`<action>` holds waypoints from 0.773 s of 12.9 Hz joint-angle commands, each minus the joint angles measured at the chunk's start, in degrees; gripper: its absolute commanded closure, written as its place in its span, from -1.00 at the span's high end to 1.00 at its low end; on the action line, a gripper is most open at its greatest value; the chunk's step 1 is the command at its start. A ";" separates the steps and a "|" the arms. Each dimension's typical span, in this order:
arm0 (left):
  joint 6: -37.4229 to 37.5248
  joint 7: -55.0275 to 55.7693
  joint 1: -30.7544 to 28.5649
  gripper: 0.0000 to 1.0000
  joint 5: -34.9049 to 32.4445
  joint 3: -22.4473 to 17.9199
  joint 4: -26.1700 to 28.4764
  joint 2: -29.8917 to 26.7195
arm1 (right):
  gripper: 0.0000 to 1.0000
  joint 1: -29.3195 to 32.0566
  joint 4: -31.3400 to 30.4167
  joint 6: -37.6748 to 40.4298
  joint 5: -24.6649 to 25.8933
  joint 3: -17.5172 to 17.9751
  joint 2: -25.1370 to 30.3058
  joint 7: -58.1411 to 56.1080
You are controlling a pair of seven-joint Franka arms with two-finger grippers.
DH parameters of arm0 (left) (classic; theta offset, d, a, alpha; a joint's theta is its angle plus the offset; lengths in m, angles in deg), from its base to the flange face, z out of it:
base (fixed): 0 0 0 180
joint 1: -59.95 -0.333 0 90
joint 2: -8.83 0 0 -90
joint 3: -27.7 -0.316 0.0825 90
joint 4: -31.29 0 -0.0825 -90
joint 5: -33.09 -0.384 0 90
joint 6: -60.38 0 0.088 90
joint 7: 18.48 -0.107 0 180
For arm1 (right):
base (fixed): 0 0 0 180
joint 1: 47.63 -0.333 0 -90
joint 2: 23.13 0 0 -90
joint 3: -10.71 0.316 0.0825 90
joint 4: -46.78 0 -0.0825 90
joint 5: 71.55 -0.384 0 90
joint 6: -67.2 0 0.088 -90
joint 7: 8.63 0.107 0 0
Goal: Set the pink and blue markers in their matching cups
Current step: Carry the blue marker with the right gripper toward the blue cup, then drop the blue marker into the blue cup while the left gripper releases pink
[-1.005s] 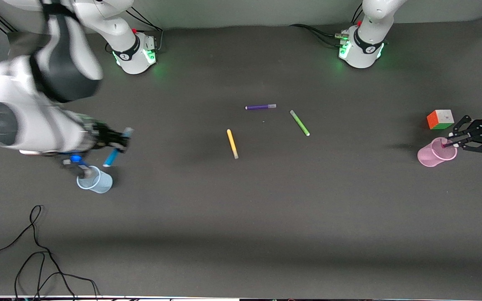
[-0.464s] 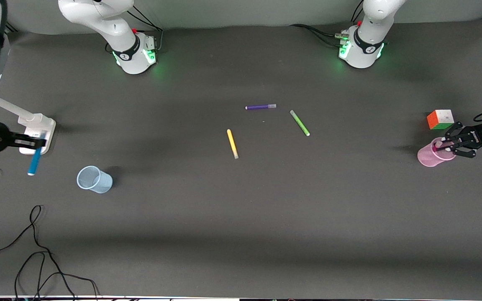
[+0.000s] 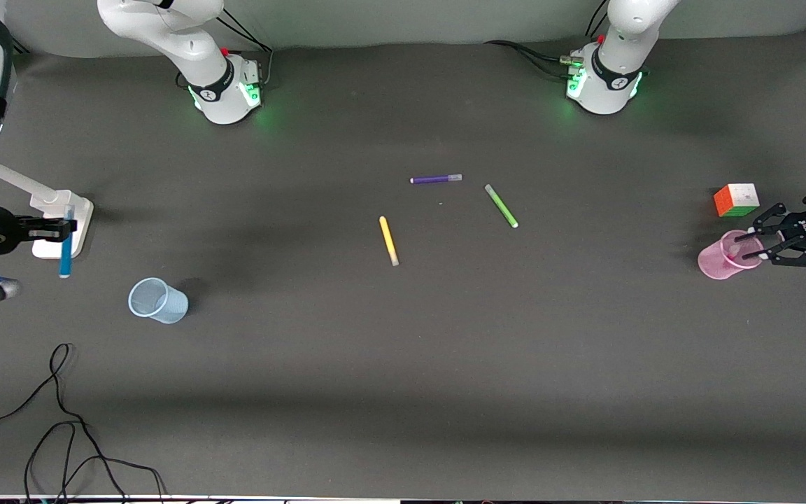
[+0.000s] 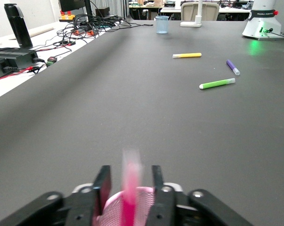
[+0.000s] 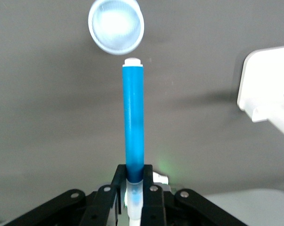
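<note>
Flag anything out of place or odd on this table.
The right gripper holds the blue marker away from the blue cup, near a white stand. A colour cube beside the pink cup is unrelated.

Around your right gripper (image 3: 60, 227), which hangs clamped on the blue marker (image 3: 66, 246) at the right arm's end of the table, the white stand (image 3: 60, 220) sits just beside it, while bare table separates it from the blue cup (image 3: 157, 300), which stands nearer the front camera. Your left gripper (image 3: 760, 243) sits over the pink cup (image 3: 725, 257) with its jaws parted around the pink marker (image 4: 131, 188), and the colored cube (image 3: 736, 199) crowds it close by. In mid-table you have only the flat yellow pen (image 3: 388, 240), purple pen (image 3: 435, 179) and green pen (image 3: 501, 206).
</note>
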 commanded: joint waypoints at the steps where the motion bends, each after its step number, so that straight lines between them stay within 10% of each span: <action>1: 1.57 -0.81 -0.69 0.99 0.82 0.36 -1.47 0.70 | -0.67 1.86 8.73 7.88 -0.26 0.06 -7.67 -3.65; 10: 1.66 18.85 0.71 0.99 -5.49 0.53 -5.33 -12.03 | -0.67 5.29 10.07 9.84 -10.09 1.11 -19.46 -3.92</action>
